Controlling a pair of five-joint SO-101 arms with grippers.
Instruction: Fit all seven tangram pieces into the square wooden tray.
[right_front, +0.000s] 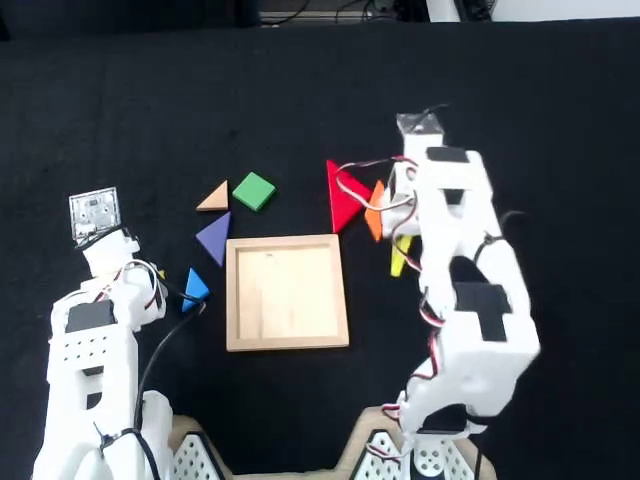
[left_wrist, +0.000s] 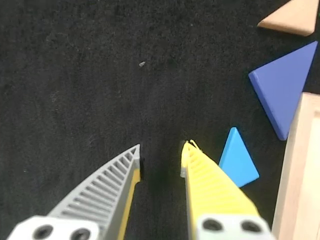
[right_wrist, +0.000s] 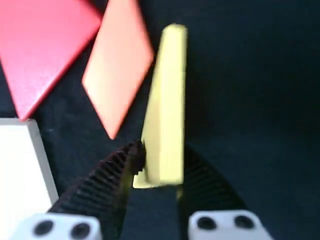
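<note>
The square wooden tray (right_front: 287, 340) lies mid-table with nothing in it; its corner (right_wrist: 30, 145) and edge (left_wrist: 300, 165) show in the wrist views. My right gripper (right_wrist: 157, 167) is shut on a yellow piece (right_wrist: 166, 100), held on edge just right of the orange parallelogram (right_wrist: 119, 65) and the red triangle (right_wrist: 42, 47). In the high view the yellow piece (right_front: 399, 257) hangs below the right arm. My left gripper (left_wrist: 161, 155) stands open over bare cloth, beside the small light-blue triangle (left_wrist: 236, 159). The purple-blue triangle (left_wrist: 285, 85) and tan triangle (left_wrist: 292, 17) lie farther out.
A green square (right_front: 253, 190) sits beyond the tray next to the tan triangle (right_front: 213, 198). The black cloth reaches to every table edge, with open room to the far left and far right.
</note>
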